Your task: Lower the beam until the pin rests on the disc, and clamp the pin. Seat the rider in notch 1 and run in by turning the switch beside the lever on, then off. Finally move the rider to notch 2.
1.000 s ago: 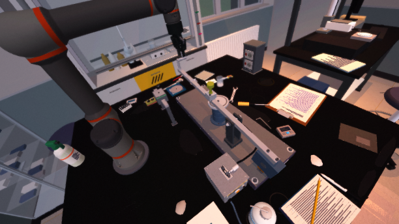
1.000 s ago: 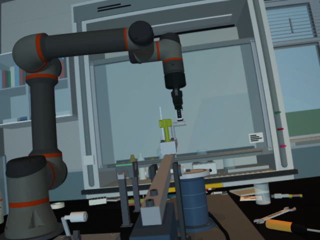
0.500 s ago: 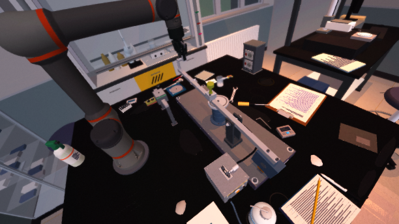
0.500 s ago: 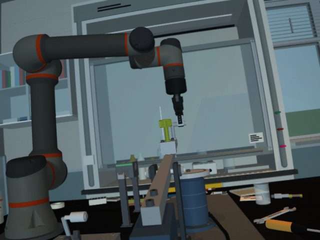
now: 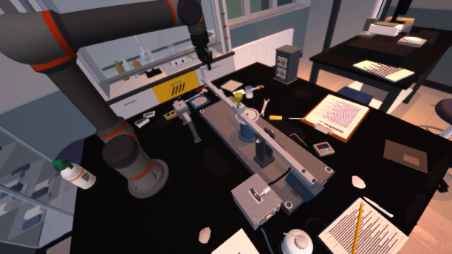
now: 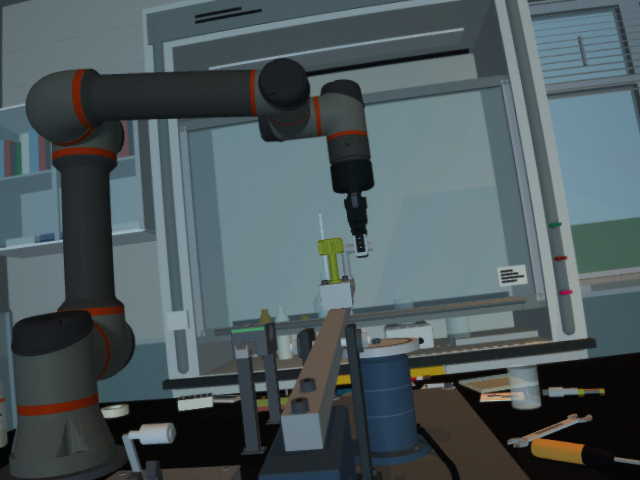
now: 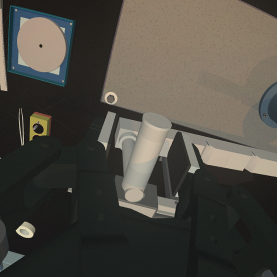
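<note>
On the black bench the grey rig base [image 5: 236, 127] carries a long beam [image 5: 258, 127] pivoted on a dark post [image 5: 264, 150], its far end raised. At that raised end stands a pale handle bar [image 7: 144, 152], and my gripper [image 7: 140, 165] sits open around it, holding nothing [image 6: 362, 248]. The yellow-green pin [image 5: 238, 99] stands in the beam above the disc [image 5: 250, 114] on its blue drum [image 6: 387, 403]. The switch box [image 5: 256, 199] with its lever lies at the near end of the base. The rider is not plainly visible.
A fume cupboard [image 6: 362, 181] fills the wall behind the rig. A small stand [image 5: 184, 116], a framed disc plate [image 7: 40, 46], a spanner [image 5: 264, 107], a screwdriver [image 5: 286, 118], a clipboard [image 5: 338, 116] and a power unit [image 5: 287, 63] lie around the base.
</note>
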